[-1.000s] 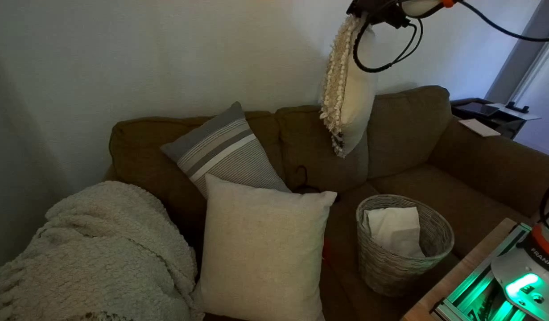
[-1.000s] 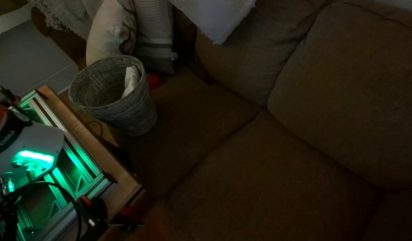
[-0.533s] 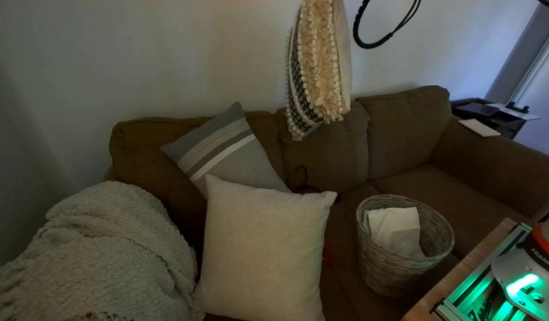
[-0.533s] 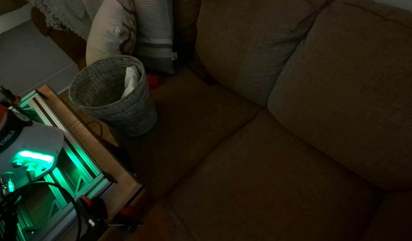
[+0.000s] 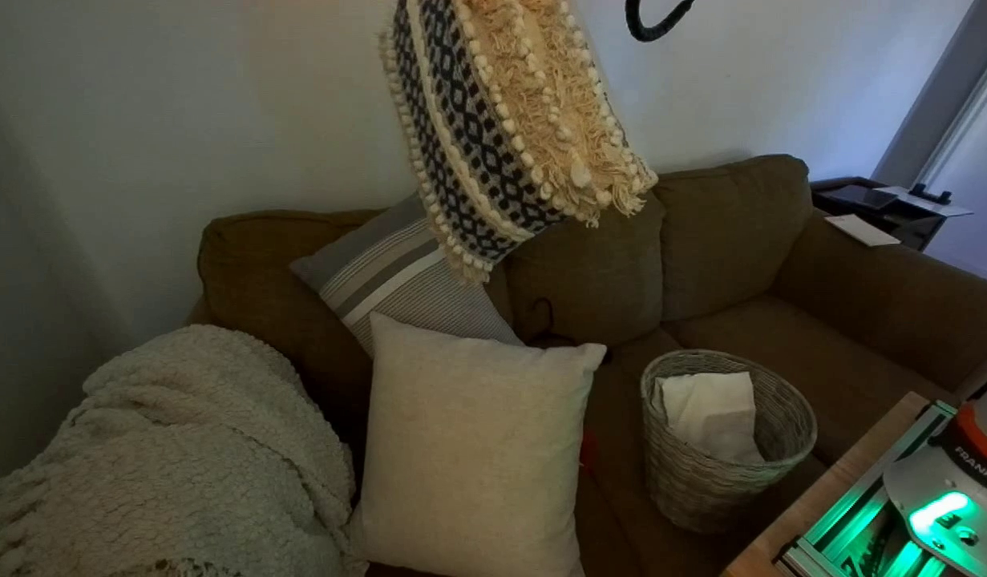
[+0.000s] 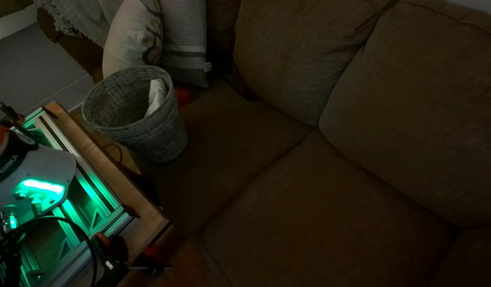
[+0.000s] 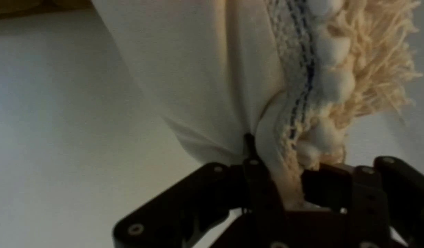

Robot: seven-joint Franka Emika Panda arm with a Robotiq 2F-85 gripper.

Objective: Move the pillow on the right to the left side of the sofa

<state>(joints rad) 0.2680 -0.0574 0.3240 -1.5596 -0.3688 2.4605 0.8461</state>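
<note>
Pillow point(image 5: 509, 128) in the air above the sofa point(image 5: 597, 280), tilted; gripper point(image 7: 286, 172) clamped on its bunched edge, so the bulk hangs free; held high, likely to clear striped pillow point(image 5: 405, 276) and plain pillow point(image 5: 473, 449), both crowding the left end

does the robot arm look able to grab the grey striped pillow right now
Probably not: the pincer is shut on the fringed pillow, which in an exterior view hangs across part of the striped pillow; the plain cream pillow hides more of it.
</note>
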